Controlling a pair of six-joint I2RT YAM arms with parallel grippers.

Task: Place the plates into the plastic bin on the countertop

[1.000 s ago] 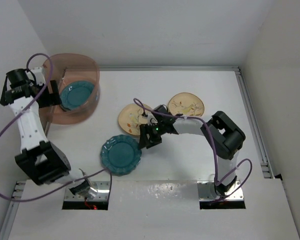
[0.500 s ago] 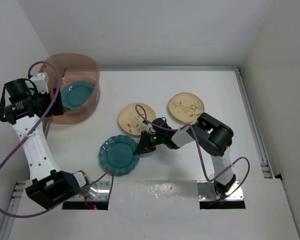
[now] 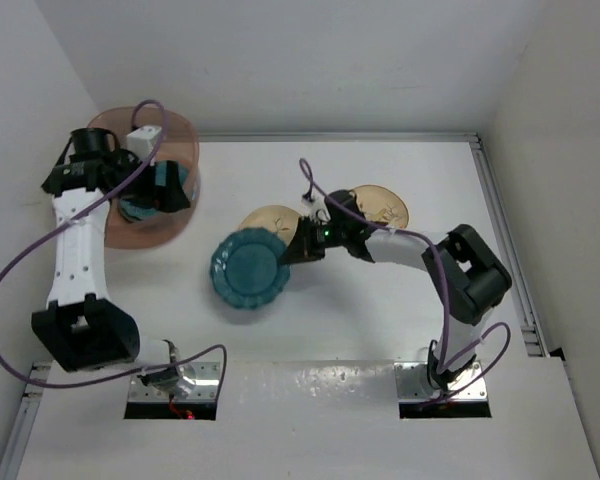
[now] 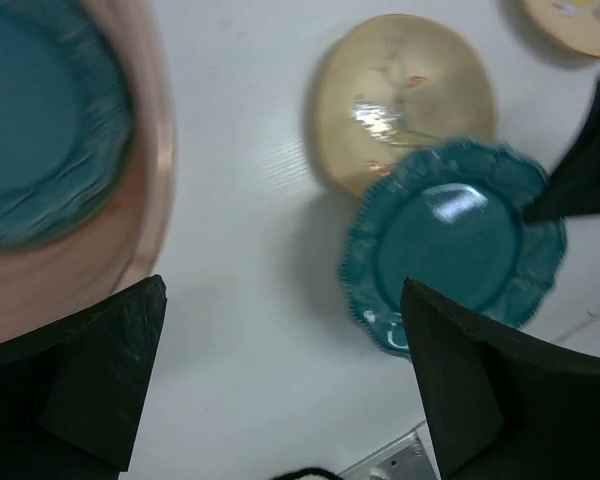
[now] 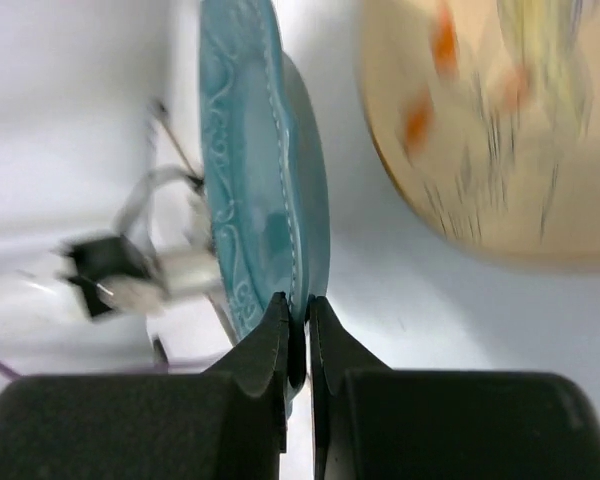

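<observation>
My right gripper (image 3: pixel 296 250) (image 5: pixel 298 325) is shut on the right rim of a teal scalloped plate (image 3: pixel 248 270) (image 5: pixel 265 190), which hangs tilted above the countertop (image 3: pixel 360 330). The held plate (image 4: pixel 450 240) partly covers a cream bird plate (image 3: pixel 270 220) (image 4: pixel 400 90) (image 5: pixel 490 130). A second cream plate (image 3: pixel 382 206) lies to the right. The pink plastic bin (image 3: pixel 130 122) (image 4: pixel 158 150) at the far left holds another teal plate (image 3: pixel 133 210) (image 4: pixel 40 120). Over the bin's right edge my left gripper (image 3: pixel 165 188) (image 4: pixel 280 390) stands open and holds nothing.
White walls close in the left, back and right sides. A metal rail (image 3: pixel 505 250) runs along the right edge of the countertop. The arm bases and their metal mounts (image 3: pixel 170 385) sit at the near edge.
My right gripper has shut on the teal plate's rim and carried it up and back, over the cream plate. My left arm has swung from outside the bin to its right edge.
</observation>
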